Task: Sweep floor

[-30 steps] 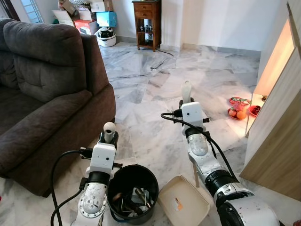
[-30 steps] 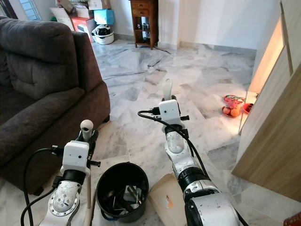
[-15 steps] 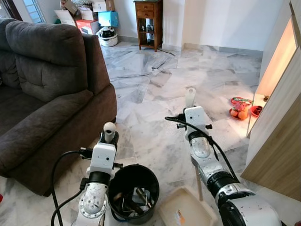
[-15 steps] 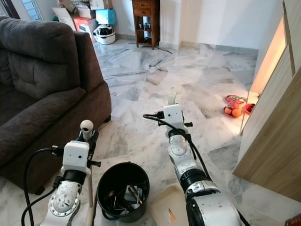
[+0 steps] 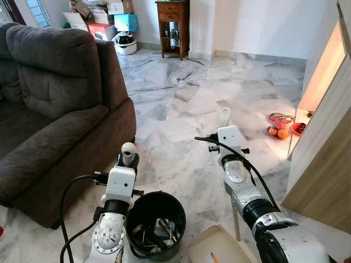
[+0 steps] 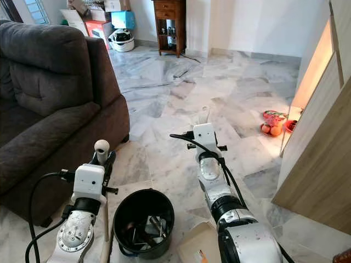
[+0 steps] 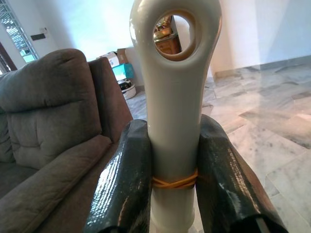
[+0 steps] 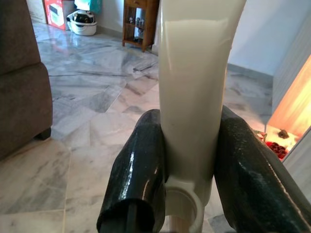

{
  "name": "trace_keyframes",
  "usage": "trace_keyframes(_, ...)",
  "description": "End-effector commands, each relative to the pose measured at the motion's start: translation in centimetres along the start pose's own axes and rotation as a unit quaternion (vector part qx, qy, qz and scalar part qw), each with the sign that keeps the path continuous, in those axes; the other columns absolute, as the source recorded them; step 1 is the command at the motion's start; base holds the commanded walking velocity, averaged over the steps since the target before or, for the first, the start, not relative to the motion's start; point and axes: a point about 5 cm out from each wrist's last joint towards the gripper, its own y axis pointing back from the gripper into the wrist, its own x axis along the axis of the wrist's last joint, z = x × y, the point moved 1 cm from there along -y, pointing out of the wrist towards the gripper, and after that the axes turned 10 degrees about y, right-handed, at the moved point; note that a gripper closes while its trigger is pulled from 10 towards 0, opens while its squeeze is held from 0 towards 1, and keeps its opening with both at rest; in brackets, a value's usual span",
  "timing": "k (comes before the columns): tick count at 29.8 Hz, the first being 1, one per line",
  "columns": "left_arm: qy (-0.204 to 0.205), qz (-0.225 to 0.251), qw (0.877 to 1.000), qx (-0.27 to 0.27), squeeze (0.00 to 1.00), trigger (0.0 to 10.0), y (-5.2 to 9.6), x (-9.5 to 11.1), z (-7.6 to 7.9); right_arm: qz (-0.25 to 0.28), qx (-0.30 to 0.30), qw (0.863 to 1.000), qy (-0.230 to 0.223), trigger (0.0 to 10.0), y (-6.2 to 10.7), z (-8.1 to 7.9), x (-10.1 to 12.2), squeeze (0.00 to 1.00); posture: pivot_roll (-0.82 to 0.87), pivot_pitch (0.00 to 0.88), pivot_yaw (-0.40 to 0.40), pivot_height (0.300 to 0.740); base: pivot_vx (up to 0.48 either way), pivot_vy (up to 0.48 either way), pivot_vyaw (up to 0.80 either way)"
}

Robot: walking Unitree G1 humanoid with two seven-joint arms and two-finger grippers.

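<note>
The dustpan (image 5: 219,246) has slid back toward the robot — right pincer (image 8: 189,160) clamped on its handle, left pincer (image 7: 172,165) gripping the broom handle (image 7: 172,73) — so sweeping looks imminent.

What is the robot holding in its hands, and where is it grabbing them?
The left gripper clamps a broom handle near its top, just below the hanging hole. The right gripper clamps the dustpan by its tall white handle.
</note>
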Motion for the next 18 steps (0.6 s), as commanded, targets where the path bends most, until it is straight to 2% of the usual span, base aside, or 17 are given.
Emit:
trace_keyframes(1, -0.001, 0.017, 1.000, -0.005, 0.00, 10.0, -0.2, 0.7, 0.0, 0.003, 0.004, 1.000, -0.006, 10.0, -0.3, -0.2, 0.8, 0.00, -0.13, 0.000, 0.102, 0.740, 0.000, 0.000, 0.00)
trace_keyframes(7, 0.001, 0.017, 1.000, 0.005, 0.00, 10.0, 0.0, 0.5, -0.2, 0.037, 0.016, 0.999, -0.033, 10.0, -0.3, -0.6, 1.8, 0.00, -0.13, 0.000, 0.101, 0.740, 0.000, 0.000, 0.00)
trace_keyframes(18, 0.000, 0.017, 1.000, 0.009, 0.00, 10.0, 0.1, 0.6, -0.3, 0.033, 0.017, 0.999, -0.033, 10.0, -0.2, -0.6, 1.7, 0.00, -0.12, 0.000, 0.097, 0.740, 0.000, 0.000, 0.00)
